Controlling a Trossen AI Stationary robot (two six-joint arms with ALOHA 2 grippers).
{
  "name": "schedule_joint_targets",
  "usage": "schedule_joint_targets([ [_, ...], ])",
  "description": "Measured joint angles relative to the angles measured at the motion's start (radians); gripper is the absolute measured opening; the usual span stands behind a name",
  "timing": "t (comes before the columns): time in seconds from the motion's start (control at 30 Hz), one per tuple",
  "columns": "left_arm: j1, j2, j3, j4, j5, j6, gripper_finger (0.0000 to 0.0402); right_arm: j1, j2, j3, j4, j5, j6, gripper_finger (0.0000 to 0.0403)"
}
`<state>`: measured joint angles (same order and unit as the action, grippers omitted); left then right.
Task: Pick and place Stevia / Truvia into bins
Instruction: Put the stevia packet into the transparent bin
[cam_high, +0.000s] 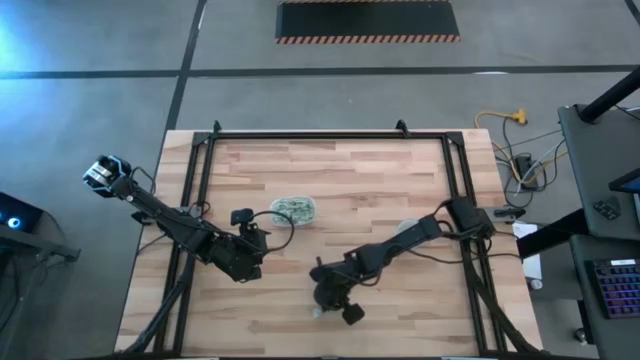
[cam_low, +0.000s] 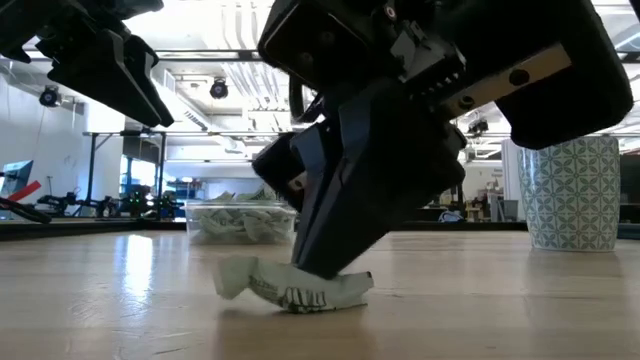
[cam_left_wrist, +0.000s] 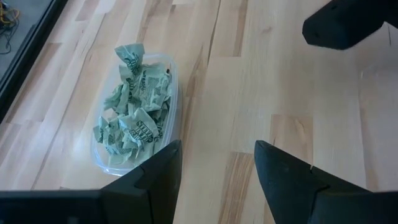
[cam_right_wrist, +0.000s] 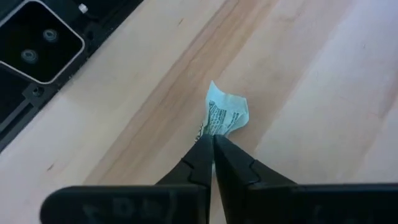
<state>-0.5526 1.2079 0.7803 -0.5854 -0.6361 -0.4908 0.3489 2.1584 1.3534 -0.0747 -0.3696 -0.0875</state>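
Observation:
A crumpled pale green Stevia packet (cam_right_wrist: 225, 112) lies on the wood near the table's near edge (cam_low: 290, 286). My right gripper (cam_right_wrist: 213, 144) is shut on it (cam_high: 335, 300). The shallow clear tub (cam_left_wrist: 169, 93), at the table's middle (cam_high: 293, 210), holds several crumpled green packets (cam_left_wrist: 134, 118). My left gripper (cam_left_wrist: 217, 167) is open and hovers above the table just left of the tub (cam_high: 252, 232), touching nothing. A round cup with a green pattern (cam_low: 570, 190) stands to the right, partly under my right arm (cam_high: 408, 228). My right gripper pinches the packet's near end (cam_right_wrist: 211, 129) between its two shut fingertips. The fingers (cam_low: 325, 250) come from above, slanting down. The packet is not lifted: it lies along the table, its free end (cam_low: 232, 277) sticking out past the fingers.
A black device (cam_right_wrist: 37, 37) sits at the table's edge close to the packet. My right arm (cam_left_wrist: 348, 22) reaches across the table's right half. Black rails (cam_high: 195, 200) run along the left and right sides. Bare wood lies between the tub and the packet.

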Motion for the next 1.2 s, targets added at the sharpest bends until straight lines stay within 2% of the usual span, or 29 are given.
schedule_joint_targets([
  [0.13, 0.0, 0.0, 0.0, 0.0, 0.001, 0.0, 0.0185, -0.006, -0.048, 0.0, -0.044, 0.072, -0.029, 0.0009],
  [0.27, 0.001, 0.0, 0.0, 0.0, 0.001, 0.0, 0.0185, -0.012, -0.109, 0.0, -0.07, 0.199, -0.073, 0.0009],
  [0.37, 0.001, 0.0, 0.0, -0.001, 0.001, 0.0, 0.0185, -0.018, -0.144, 0.0, -0.075, 0.333, -0.116, 0.0009],
  [0.53, 0.001, 0.0, 0.0, -0.003, 0.001, 0.0, 0.0185, -0.053, -0.175, 0.0, -0.056, 0.633, -0.202, 0.0009],
  [0.63, 0.001, 0.0, 0.0, -0.006, 0.001, 0.0, 0.0185, -0.096, -0.181, 0.0, -0.023, 0.727, -0.244, 0.0009],
  [0.87, 0.0, 0.0, 0.0, -0.026, 0.005, 0.0, 0.0185, -0.234, -0.179, -0.002, 0.004, 0.724, -0.275, 0.0009],
  [1.07, 0.0, 0.0, 0.0, -0.035, 0.006, 0.001, 0.0185, -0.326, -0.178, -0.006, 0.014, 0.559, -0.265, 0.0009],
  [1.2, 0.0, -0.001, 0.001, -0.035, 0.005, 0.001, 0.0185, -0.354, -0.177, -0.013, 0.011, 0.521, -0.258, 0.0009],
])
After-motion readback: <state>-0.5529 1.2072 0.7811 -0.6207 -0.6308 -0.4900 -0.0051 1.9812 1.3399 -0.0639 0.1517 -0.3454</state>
